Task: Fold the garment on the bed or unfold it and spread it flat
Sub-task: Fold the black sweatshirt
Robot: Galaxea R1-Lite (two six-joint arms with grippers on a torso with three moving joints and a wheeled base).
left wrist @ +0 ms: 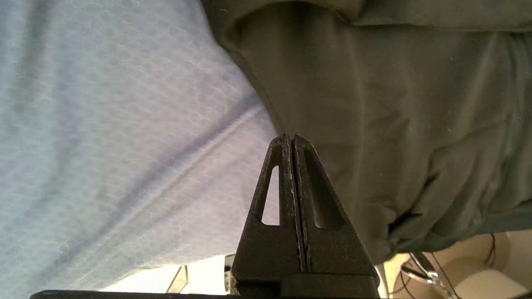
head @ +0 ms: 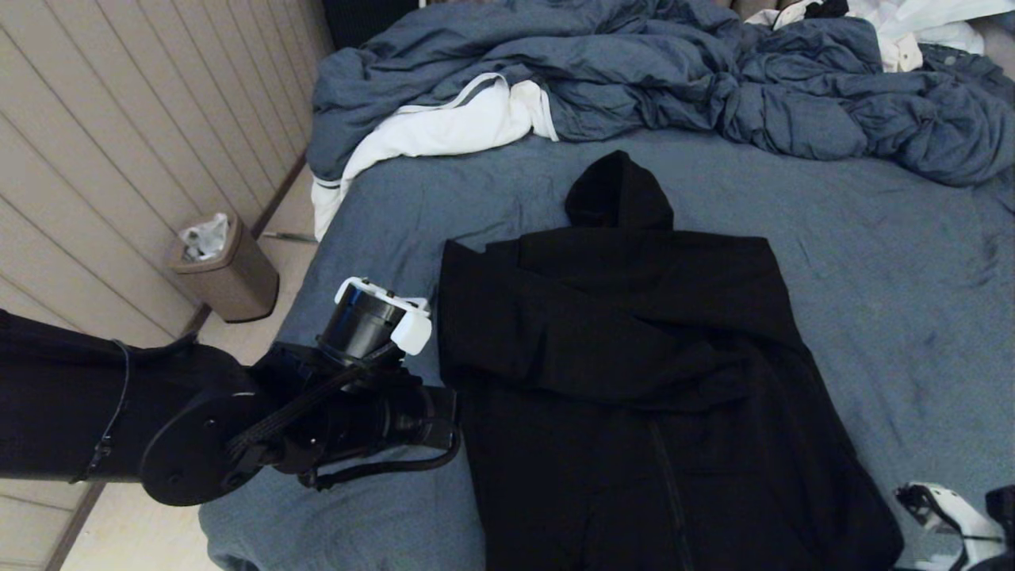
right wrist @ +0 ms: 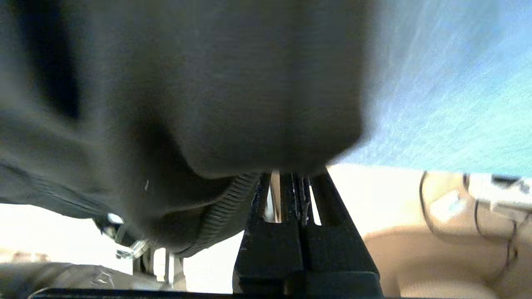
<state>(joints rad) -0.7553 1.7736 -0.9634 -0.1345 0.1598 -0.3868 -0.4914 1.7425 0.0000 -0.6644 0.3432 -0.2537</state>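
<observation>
The garment (head: 634, 357), a black hoodie, lies on the bed (head: 872, 262) with its hood pointing away and a sleeve folded across the chest. My left gripper (head: 448, 416) sits at the hoodie's left edge. In the left wrist view this gripper (left wrist: 289, 136) is shut, its tips over the edge of the garment (left wrist: 395, 104), and no fabric shows between the fingers. My right arm (head: 963, 527) is at the hoodie's near right corner. The right gripper (right wrist: 297, 174) is shut, its tips buried in that corner of the garment (right wrist: 232, 91) beside the ribbed hem.
A rumpled blue-grey duvet (head: 674, 71) and a white cloth with grey trim (head: 444, 127) lie at the far end of the bed. A brown waste bin (head: 222, 270) stands on the floor by the wall to the left. Bare sheet stretches right of the hoodie.
</observation>
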